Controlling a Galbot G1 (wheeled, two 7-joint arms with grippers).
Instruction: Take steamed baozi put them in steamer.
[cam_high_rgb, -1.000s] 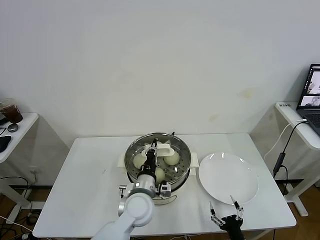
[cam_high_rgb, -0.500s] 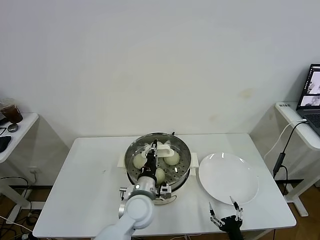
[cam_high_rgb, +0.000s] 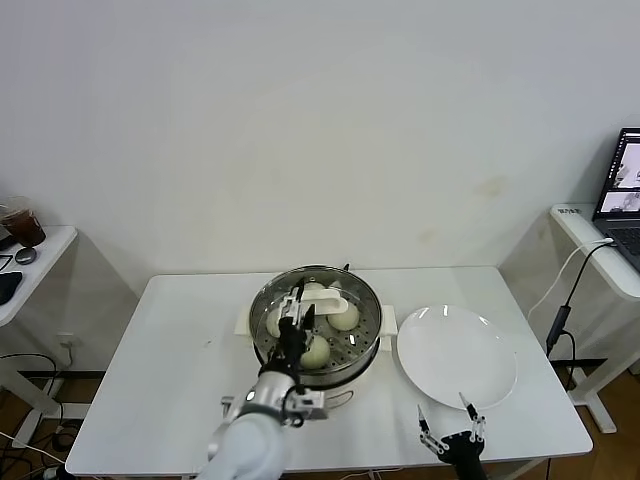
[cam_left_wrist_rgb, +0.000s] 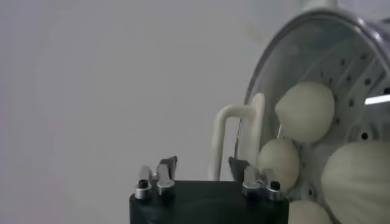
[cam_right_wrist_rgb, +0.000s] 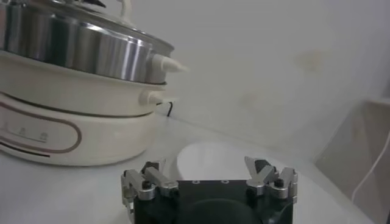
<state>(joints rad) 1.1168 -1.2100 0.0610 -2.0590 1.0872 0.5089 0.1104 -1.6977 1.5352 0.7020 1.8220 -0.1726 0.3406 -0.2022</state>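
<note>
The steamer (cam_high_rgb: 368, 300) stands mid-table with its glass lid on, white lid handle (cam_high_rgb: 331, 298) on top. Several pale baozi show through the glass: one on the left (cam_high_rgb: 272, 322), one on the right (cam_high_rgb: 344, 316), one in front (cam_high_rgb: 316, 350). The left wrist view shows them too (cam_left_wrist_rgb: 304, 111) (cam_left_wrist_rgb: 279, 163), behind the handle (cam_left_wrist_rgb: 234, 137). My left gripper (cam_high_rgb: 293, 313) hovers over the steamer's near-left side, open (cam_left_wrist_rgb: 202, 167), its fingertips just short of the handle and holding nothing. My right gripper (cam_high_rgb: 452, 426) (cam_right_wrist_rgb: 210, 167) rests open at the table's front edge.
A white plate (cam_high_rgb: 456, 355) (cam_right_wrist_rgb: 213, 159) lies bare to the right of the steamer. A side desk with a laptop (cam_high_rgb: 625, 190) and a hanging cable stands far right. Another small table with a cup (cam_high_rgb: 21, 222) is far left.
My left gripper has opened and let go of the white lid handle, then drawn back towards me and slightly left. The right arm has not moved.
</note>
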